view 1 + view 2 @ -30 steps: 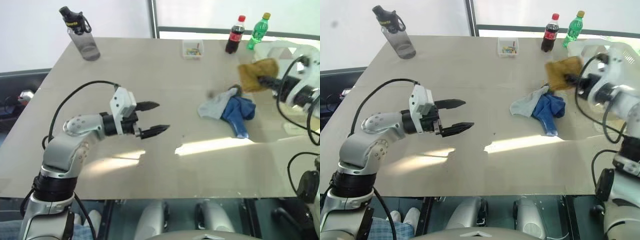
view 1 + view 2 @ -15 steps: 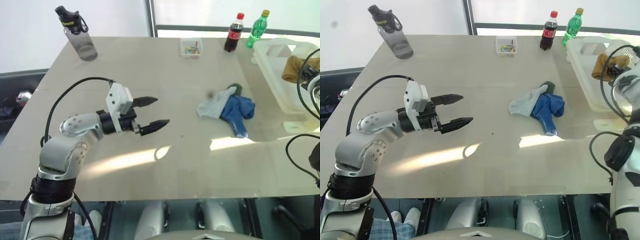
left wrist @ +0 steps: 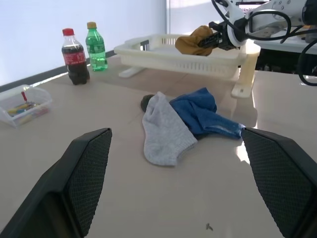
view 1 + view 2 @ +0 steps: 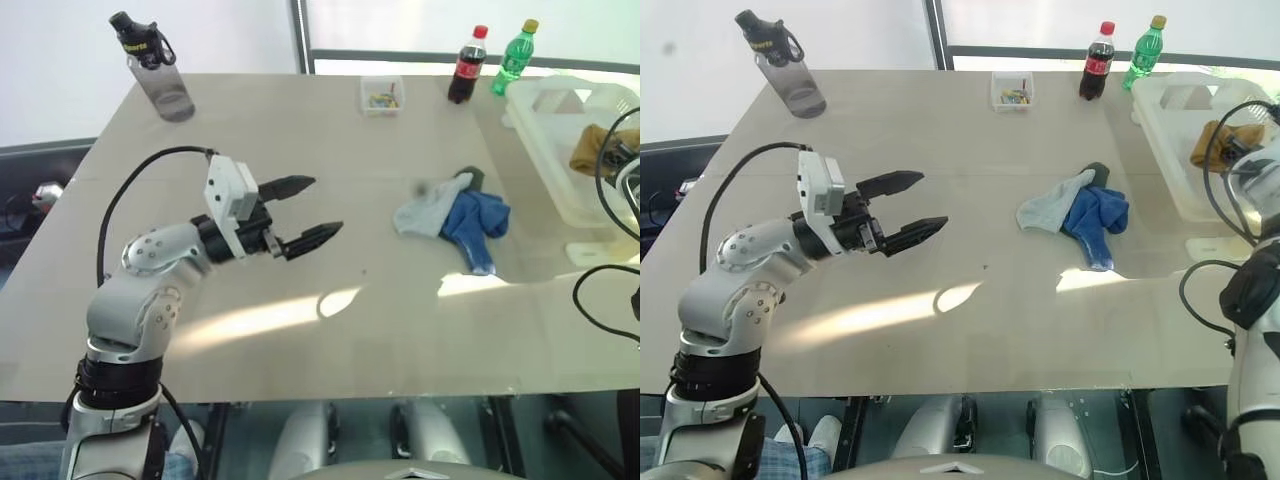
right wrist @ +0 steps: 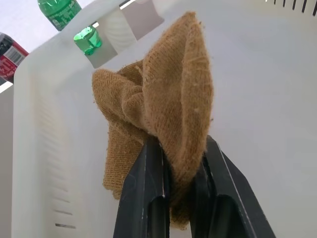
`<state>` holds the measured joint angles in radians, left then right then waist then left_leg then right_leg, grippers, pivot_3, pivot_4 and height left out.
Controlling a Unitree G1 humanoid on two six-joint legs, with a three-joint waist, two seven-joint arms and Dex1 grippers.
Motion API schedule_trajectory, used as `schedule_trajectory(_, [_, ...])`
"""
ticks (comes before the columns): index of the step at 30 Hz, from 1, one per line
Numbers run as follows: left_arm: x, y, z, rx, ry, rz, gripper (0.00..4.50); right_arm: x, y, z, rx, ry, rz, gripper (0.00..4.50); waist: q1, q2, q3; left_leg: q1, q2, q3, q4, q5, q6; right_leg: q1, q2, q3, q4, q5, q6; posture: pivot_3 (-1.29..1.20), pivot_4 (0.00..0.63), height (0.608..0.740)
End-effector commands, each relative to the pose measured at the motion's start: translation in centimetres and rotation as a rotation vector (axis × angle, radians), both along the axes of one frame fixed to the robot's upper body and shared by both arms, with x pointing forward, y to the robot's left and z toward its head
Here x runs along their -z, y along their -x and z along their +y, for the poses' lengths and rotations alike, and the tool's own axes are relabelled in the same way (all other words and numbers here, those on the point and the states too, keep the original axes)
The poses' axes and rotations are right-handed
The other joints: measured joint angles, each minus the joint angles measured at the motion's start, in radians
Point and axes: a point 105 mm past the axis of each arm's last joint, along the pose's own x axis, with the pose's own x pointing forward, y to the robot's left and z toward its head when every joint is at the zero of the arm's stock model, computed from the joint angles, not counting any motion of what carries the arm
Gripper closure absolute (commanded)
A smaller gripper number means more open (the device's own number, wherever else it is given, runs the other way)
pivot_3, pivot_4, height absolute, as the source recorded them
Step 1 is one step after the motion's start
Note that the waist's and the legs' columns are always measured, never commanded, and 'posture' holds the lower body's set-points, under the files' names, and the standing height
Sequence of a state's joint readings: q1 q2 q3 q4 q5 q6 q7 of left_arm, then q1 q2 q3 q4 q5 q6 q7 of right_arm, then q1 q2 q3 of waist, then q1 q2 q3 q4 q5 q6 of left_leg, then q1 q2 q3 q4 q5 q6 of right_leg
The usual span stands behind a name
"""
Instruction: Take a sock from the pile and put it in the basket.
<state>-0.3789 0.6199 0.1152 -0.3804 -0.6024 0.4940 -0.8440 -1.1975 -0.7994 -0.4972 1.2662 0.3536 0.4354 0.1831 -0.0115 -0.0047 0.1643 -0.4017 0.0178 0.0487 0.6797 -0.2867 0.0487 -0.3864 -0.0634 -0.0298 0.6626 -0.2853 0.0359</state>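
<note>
Mustard-yellow sock (image 5: 163, 119): pinched in the closed right gripper (image 5: 181, 163), hanging over the cream-white basket (image 5: 44, 163). Pile (image 4: 455, 215) of grey and blue socks beside the basket. Left gripper (image 4: 305, 212): wide apart, empty, over bare tabletop (image 4: 330, 130).

Beige table (image 4: 300, 140) is lit by bright sun patches near its front edge. A pale wall (image 4: 60, 60) is seen far left; a window (image 4: 420, 25) with dark frame spans far right. Dark floor (image 4: 30, 190) is visible at left.
</note>
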Motion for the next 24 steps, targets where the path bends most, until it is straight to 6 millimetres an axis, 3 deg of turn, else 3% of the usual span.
schedule_trajectory(1, [-1.58, 0.63, 0.09, 0.009, 0.027, -0.080, 0.00, -2.84, 0.60, -1.41, 0.050, 0.027, -0.076, 4.46, 0.000, 0.000, 0.000, 0.000, 0.000, 0.000, 0.000, 0.000, 0.000, 0.000, 0.000, 0.000, 0.000, 0.000, 0.000, 0.00, 0.150, 0.740])
schedule_trajectory(20, [-1.57, 1.49, -0.41, 0.069, 0.058, -0.085, 0.00, -2.91, 0.77, -1.79, 0.071, 0.038, -0.072, 4.46, 0.000, 0.000, 0.000, 0.000, 0.000, 0.000, 0.000, 0.000, 0.000, 0.000, 0.000, 0.000, 0.000, 0.000, 0.000, 0.00, 0.150, 0.740])
schedule_trajectory(22, [-1.58, 1.53, -0.46, 0.074, 0.059, -0.085, 0.00, -2.80, 0.74, -1.72, 0.067, 0.038, -0.068, 3.48, 0.000, 0.000, 0.000, 0.000, 0.000, 0.000, 0.000, 0.000, 0.000, 0.000, 0.000, 0.000, 0.000, 0.000, 0.000, 0.00, 0.150, 0.740])
schedule_trajectory(24, [-1.58, 1.54, -0.51, 0.076, 0.059, -0.085, 0.00, -2.74, 0.73, -1.70, 0.065, 0.038, -0.067, 2.78, 0.000, 0.000, 0.000, 0.000, 0.000, 0.000, 0.000, 0.000, 0.000, 0.000, 0.000, 0.000, 0.000, 0.000, 0.000, 0.00, 0.150, 0.740])
